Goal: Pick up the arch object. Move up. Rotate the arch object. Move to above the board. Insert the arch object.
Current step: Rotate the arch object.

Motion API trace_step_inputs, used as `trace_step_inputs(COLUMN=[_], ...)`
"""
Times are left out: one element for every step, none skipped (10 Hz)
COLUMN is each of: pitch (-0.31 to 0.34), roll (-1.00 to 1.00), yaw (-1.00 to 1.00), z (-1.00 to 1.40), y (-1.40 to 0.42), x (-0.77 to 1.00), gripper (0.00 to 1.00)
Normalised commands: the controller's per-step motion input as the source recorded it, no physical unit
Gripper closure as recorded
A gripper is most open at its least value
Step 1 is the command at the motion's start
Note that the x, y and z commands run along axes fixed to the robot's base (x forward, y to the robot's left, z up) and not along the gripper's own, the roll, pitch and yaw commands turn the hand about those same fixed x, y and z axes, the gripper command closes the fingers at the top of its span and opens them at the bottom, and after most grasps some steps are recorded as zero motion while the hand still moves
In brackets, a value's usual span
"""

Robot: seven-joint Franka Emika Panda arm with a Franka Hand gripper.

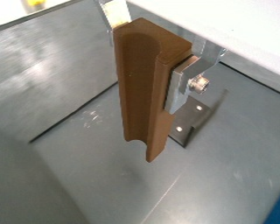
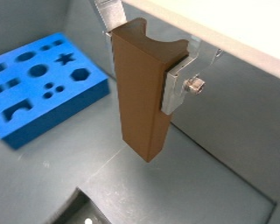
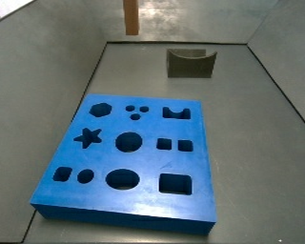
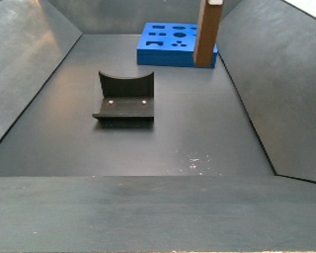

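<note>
The arch object (image 1: 143,87) (image 2: 140,96) is a tall orange-brown block with a curved notch in its upper end. It hangs upright in the air, and my gripper (image 1: 149,48) (image 2: 143,52) is shut on its upper part. One silver finger (image 1: 184,80) (image 2: 178,83) presses on each side. Both side views show only the block (image 3: 131,14) (image 4: 212,35), high at the picture's edge, with the gripper cut off. The blue board (image 2: 38,83) (image 3: 130,152) (image 4: 174,44) lies flat on the floor, off to one side of the held block.
The dark fixture (image 3: 190,63) (image 4: 123,99) stands on the grey floor between the board and the bin's end. Sloping grey walls (image 4: 253,79) enclose the floor on all sides.
</note>
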Motion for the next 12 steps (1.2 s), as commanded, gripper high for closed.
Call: trace_step_inputs(pitch=[0.041,0.045,0.049,0.056,0.063,0.069,0.029,0.031,0.033,0.034,0.037,0.040], roll=[0.00,0.00,0.00,0.00,0.00,0.00,0.00,0.00,0.00,0.00,0.00,0.00], yaw=[-1.00,-1.00,-1.00,-1.00,-1.00,-1.00,-1.00,-1.00,-1.00,-1.00,-1.00,-1.00], z=[-0.01,-0.01,-0.01,-0.01,-0.01,-0.01,0.00,0.00,0.00,0.00,0.00,0.00], y=[0.01,0.01,0.01,0.01,0.01,0.01,0.00,0.00,0.00,0.00,0.00,0.01], x=[0.05,0.05,0.05,0.05,0.05,0.05,0.00,0.00,0.00,0.00,0.00,0.00], gripper=[1.00,1.00,1.00,1.00,1.00,1.00,1.00,1.00,1.00,1.00,1.00,1.00])
